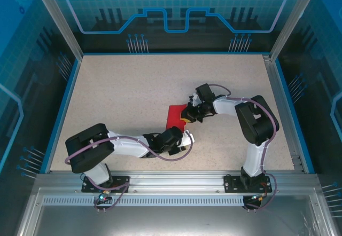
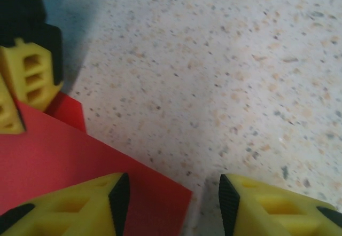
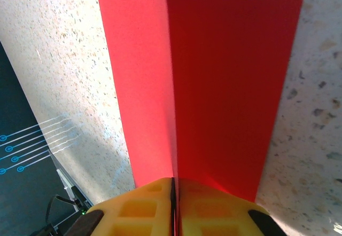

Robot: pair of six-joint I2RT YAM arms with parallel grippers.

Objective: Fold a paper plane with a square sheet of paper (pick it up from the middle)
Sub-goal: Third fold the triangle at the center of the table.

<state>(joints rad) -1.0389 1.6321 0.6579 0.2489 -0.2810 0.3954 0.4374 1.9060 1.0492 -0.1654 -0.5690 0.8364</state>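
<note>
My right tool (image 3: pixel 173 193) is pressed together on the near edge of the red sheet of paper (image 3: pixel 214 76), pinching it right at a crease that runs straight away from my fingers. In the right wrist view, one half of the sheet lies to the left of that crease in bright light, and the other half lies to the right in deeper shade. The paper looks doubled along this line and rests on the speckled desk (image 1: pixel 133 86).

From above, the sheet sits near the middle of the desk, just left of my right tool and just beyond my left tool (image 2: pixel 173 206).

My left tool stands apart and grips nothing. It is low over the desk at the sheet's near corner. One finger is over the red paper and the other over bare desk, and the corner's tip reaches into the gap between them. In the left wrist view, my right tool's yellow fingers (image 2: pixel 29 78) sit on the sheet's far edge.
</note>
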